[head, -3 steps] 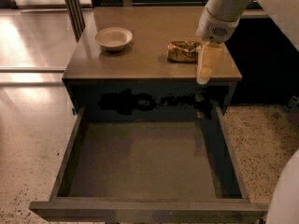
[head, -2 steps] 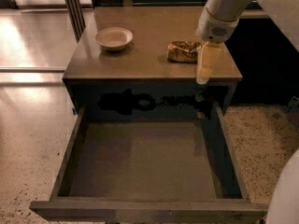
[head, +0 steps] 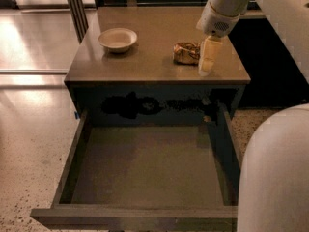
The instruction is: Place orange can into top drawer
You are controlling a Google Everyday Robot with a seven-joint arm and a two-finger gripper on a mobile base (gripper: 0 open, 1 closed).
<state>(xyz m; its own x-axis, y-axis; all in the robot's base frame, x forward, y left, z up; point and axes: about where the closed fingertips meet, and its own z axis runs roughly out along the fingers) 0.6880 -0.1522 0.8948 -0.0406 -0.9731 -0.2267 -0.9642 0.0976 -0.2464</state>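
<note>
The orange can [head: 185, 52], crushed and gold-orange, lies on the right half of the cabinet top. My gripper [head: 208, 57] hangs down from the upper right, just to the right of the can and held some way above the cabinet top, near the top's front edge. The top drawer [head: 145, 166] is pulled fully open below the cabinet front, and its flat dark bottom holds nothing.
A round off-white bowl [head: 117, 39] sits on the left part of the cabinet top [head: 145, 66]. My pale arm body [head: 275, 173] fills the lower right corner beside the drawer's right wall. Shiny floor lies to the left.
My gripper has shifted slightly back and left, closer to the can's right end. The can, the bowl and the drawer have not moved.
</note>
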